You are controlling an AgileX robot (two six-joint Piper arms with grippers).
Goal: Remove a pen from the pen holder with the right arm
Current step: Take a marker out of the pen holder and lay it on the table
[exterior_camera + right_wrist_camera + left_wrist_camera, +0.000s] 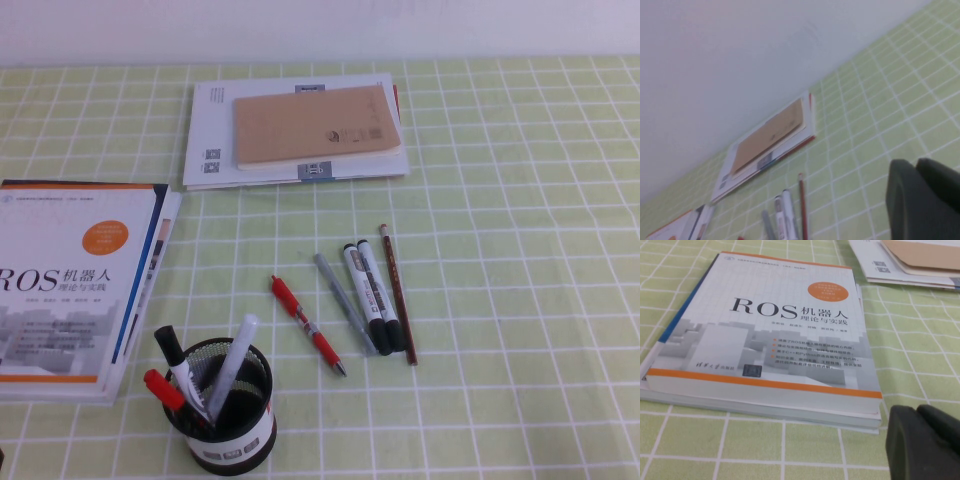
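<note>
The black mesh cylindrical pen holder is standing with its markers at the near edge of the green checked counter, while the right tool is hanging over the counter, pressed together and empty, and the left tool is sitting pressed together near the white ROS book.

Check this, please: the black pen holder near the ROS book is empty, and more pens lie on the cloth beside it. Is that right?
Not empty: the high view shows three pens standing in the pen holder. The rest holds: loose pens lie on the cloth beside it. The left gripper is by the book, the right gripper above the cloth, both shut.
</note>
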